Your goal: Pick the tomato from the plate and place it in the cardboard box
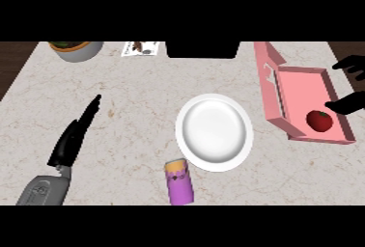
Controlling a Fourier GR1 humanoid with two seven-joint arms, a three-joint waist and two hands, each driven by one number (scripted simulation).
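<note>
Other things sitting on the pale stone counter [128, 96]
A purple bottle [181, 185] with a tan cap is lying near the front edge. A grey pot [76, 49] is standing at the far left corner, a small card [140, 48] is lying just beside it, and a black block [203, 49] is sitting further right

One plate [214, 131], one tomato [320, 120], one box [274, 107], one bottle [180, 186].

— Where's the left hand [71, 140]?
— Left of the plate [214, 132], fingers straight and together (grey forearm [43, 190] below it).
— The right hand [347, 103]?
— Well right of the plate, at the view's edge, fingers spread apart.
</note>
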